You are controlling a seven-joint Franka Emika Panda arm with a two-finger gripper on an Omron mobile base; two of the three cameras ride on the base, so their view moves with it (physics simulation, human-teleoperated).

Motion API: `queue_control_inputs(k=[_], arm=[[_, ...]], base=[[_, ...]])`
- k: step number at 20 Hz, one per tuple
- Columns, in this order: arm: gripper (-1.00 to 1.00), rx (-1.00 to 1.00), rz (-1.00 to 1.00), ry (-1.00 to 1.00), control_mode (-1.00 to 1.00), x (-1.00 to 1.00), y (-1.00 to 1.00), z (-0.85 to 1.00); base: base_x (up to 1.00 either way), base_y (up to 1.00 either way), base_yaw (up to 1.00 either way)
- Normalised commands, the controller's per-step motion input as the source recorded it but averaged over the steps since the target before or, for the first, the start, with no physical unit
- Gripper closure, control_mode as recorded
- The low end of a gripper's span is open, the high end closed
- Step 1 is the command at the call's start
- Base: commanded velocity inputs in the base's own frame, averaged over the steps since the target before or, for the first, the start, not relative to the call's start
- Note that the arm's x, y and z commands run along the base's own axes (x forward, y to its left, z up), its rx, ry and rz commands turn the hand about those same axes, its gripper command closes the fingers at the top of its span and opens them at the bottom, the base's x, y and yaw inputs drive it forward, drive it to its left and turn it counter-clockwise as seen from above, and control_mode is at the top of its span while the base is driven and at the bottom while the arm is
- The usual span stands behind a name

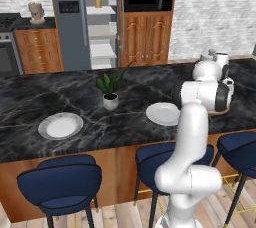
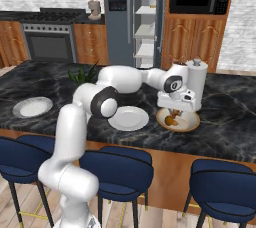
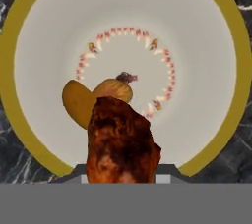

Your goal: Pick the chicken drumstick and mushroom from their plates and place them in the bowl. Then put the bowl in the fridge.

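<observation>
Left base view: 2 empty plates (image 1: 61,125) lie well apart on the dark counter (image 1: 30,102).

Right base view: gripper (image 2: 173,112) hangs over the bowl (image 2: 190,123), clear of the fridge (image 2: 119,17).

Hand view: the narrowly parted jaws clamp the chicken drumstick (image 3: 121,142) above the mushroom (image 3: 81,101), inside the bowl's rim.

The pale cream-tan bowl (image 2: 178,120) sits toward the black marble table's (image 2: 235,112) right end, holding the rounded orange-tan mushroom (image 3: 93,98); two flat white plates (image 2: 128,118) (image 2: 32,106) lie left of it.
</observation>
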Motion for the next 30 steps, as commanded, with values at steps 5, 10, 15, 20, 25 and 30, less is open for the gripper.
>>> queue_control_inputs(k=[5, 10, 15, 20, 25, 30], arm=[[1.0, 0.0, 0.0, 0.0, -1.0, 0.14, -0.17, -0.28], [1.0, 0.0, 0.0, 0.0, -1.0, 0.1, -0.22, -0.29], [1.0, 0.0, 0.0, 0.0, -1.0, 0.12, -0.07, -0.17], [1.0, 0.0, 0.0, 0.0, -1.0, 0.12, 0.0, -0.16], [1.0, 0.0, 0.0, 0.0, -1.0, 0.1, 0.01, -0.23], [-1.0, 0.0, 0.0, 0.0, -1.0, 0.1, 0.01, -0.21]], base=[[0.0, 0.0, 0.0], [0.0, 0.0, 0.0], [0.0, 0.0, 0.0], [0.0, 0.0, 0.0], [0.0, 0.0, 0.0], [0.0, 0.0, 0.0]])
